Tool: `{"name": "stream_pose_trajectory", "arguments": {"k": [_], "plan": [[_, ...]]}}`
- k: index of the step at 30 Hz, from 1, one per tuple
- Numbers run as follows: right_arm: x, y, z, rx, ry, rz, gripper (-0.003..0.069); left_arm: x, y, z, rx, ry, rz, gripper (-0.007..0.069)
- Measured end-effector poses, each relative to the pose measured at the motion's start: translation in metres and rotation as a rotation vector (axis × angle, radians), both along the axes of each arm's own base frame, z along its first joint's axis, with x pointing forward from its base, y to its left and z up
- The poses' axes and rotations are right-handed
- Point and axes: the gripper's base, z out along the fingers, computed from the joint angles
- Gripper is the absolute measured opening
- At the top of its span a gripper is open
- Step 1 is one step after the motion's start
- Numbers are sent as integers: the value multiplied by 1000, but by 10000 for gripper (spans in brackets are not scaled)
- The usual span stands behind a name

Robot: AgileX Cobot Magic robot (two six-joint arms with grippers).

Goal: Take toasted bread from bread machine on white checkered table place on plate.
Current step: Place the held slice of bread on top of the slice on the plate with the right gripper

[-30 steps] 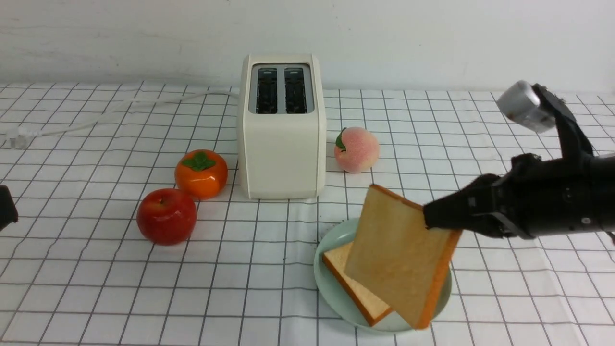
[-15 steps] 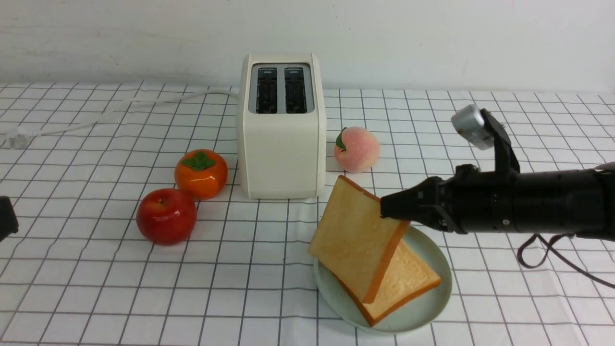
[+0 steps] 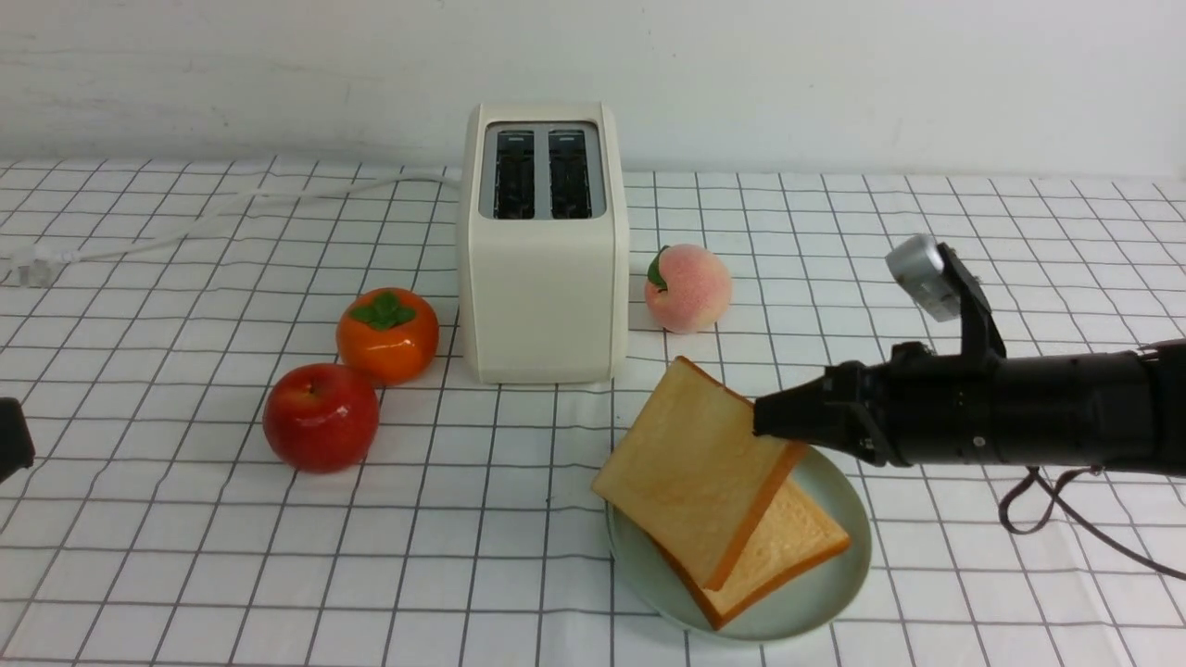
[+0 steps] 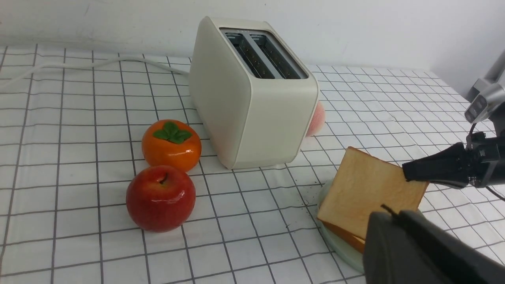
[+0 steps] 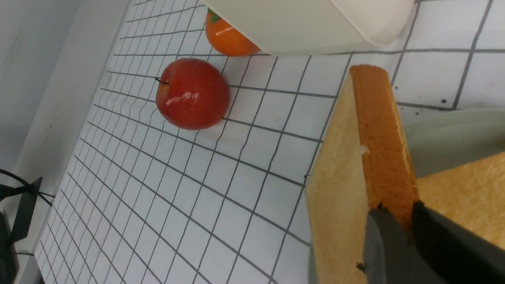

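Note:
One slice of toasted bread (image 3: 797,542) lies flat on the mint-green plate (image 3: 857,565). A second slice (image 3: 690,468) leans tilted over it, its lower edge resting on the first slice. My right gripper (image 3: 769,428) is shut on that slice's upper right crust; the right wrist view shows the gripper (image 5: 394,217) pinching the orange crust (image 5: 378,138). The bread machine (image 3: 545,250) stands behind on the white checkered table (image 3: 463,556), both slots dark and bare. My left gripper (image 4: 388,213) is shut on nothing, off at the table's left edge (image 3: 11,449).
A red apple (image 3: 321,417) and an orange persimmon (image 3: 387,334) sit left of the toaster. A peach (image 3: 687,288) sits at its right, just behind the plate. The white cord (image 3: 232,208) runs to the far left.
My right gripper swung the held slice left from over the plate's right side, then lowered it until it leans on the slice lying there. The left arm has stayed put.

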Motion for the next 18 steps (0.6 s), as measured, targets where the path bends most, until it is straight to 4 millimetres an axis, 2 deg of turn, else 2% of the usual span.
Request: {"name": "stream_pose_trajectory", "arguments": {"k": [8, 15, 18], "plan": [[1, -2, -5, -10, 6, 6, 71, 0, 0, 0, 0, 0, 0, 5], [-1, -4, -9, -87, -6, 37, 73, 0, 0, 1, -6, -8, -2, 5], [0, -6, -12, -121, -9, 27, 109, 0, -1, 2, -11, -18, -5, 5]]}}
